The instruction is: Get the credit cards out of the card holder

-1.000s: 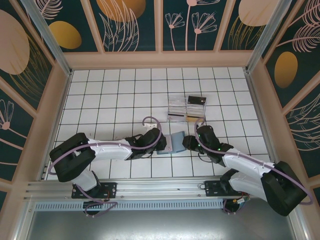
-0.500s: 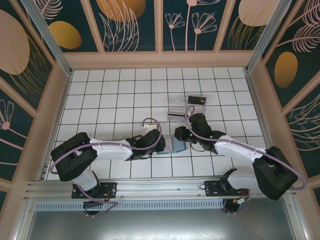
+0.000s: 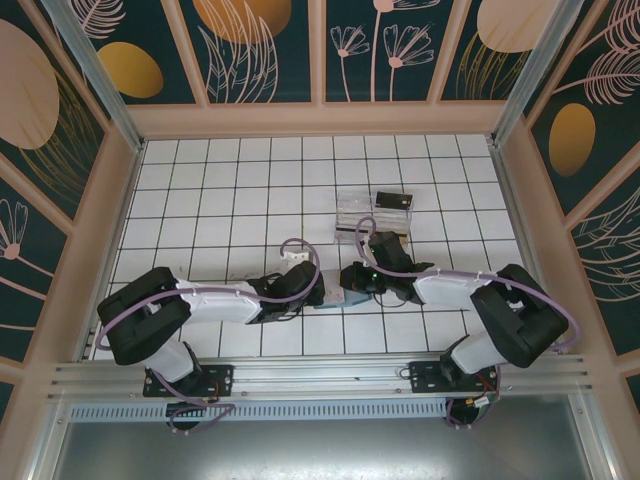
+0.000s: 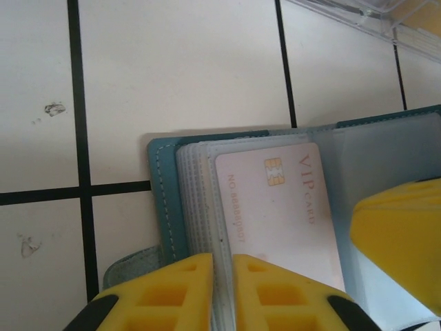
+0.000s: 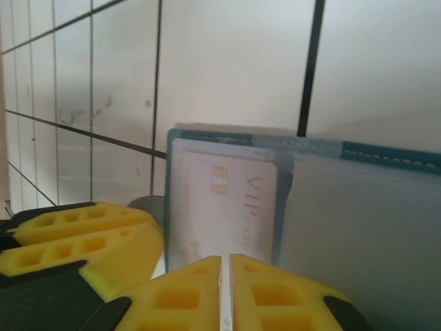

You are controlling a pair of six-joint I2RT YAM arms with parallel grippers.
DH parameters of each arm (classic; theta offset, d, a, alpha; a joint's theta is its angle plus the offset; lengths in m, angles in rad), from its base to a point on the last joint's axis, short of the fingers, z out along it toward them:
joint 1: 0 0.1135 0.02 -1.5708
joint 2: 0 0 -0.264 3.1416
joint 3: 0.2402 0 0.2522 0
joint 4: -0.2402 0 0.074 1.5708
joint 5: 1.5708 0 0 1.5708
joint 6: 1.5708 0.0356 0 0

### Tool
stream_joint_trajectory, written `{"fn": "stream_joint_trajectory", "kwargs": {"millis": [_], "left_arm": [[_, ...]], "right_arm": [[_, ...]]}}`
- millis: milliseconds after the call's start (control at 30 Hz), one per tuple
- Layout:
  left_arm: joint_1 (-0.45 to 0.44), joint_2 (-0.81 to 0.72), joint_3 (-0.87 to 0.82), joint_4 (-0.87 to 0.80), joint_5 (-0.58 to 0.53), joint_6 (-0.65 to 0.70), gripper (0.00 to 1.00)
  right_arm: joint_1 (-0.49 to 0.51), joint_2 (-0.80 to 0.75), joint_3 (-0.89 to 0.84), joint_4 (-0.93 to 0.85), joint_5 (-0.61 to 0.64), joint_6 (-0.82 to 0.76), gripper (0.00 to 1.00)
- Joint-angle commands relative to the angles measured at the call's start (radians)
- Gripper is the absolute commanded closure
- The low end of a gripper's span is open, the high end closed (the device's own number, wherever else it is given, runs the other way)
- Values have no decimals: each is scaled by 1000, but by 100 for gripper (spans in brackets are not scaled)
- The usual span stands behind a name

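At bottom centre, the left gripper (image 4: 222,269) pinches with 2 yellow fingers (image 4: 172,293) the clear sleeves (image 4: 200,200) of the open, flat teal card holder (image 4: 165,196), a pale pink VIP card with gold chip (image 4: 275,214) uppermost, while the right gripper's yellow finger (image 4: 403,241) overlaps its right panel.

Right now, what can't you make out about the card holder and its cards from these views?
Top view: the left gripper and right gripper cover most of the card holder; cards too small.
Left wrist view: yellow fingers hide the lower edge of the VIP card; stacked sleeves blur, so card count is unclear.
Right wrist view: cloudy plastic sleeve leaves unclear whether the other panel holds cards.
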Motion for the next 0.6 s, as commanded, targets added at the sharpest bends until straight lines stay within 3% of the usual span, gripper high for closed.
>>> {"fn": "stream_joint_trajectory", "kwargs": {"millis": [0,567], "left_arm": [[2,34,15,-46,-26,-2,86],[2,67,27,-55,-16,-5,90]], "right_arm": [[-8,20,-25,40,-20,16,86],[-27,56,-56,109,-76,43,78]]}}
